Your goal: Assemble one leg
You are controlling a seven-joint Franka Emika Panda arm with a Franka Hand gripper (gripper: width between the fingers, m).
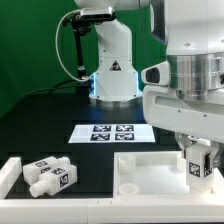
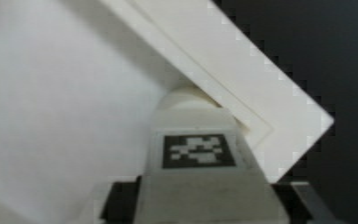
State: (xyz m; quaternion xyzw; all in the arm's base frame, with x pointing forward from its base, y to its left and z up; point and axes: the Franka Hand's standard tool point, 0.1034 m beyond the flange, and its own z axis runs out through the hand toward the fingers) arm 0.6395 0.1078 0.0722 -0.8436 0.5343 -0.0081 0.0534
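My gripper [image 1: 200,168] is shut on a white leg [image 1: 199,165] with a black-and-white tag and holds it upright over the corner of the flat white tabletop [image 1: 150,168] at the exterior view's right. In the wrist view the leg [image 2: 201,140] sits between my dark fingers [image 2: 137,200], and its narrow end points at the tabletop's corner [image 2: 247,100]. I cannot tell whether its end touches the tabletop. Two more legs [image 1: 48,175] lie at the exterior view's left.
The marker board [image 1: 112,132] lies on the black table behind the tabletop. The robot base [image 1: 112,70] stands at the back. A white rail [image 1: 20,165] borders the loose legs at the front left.
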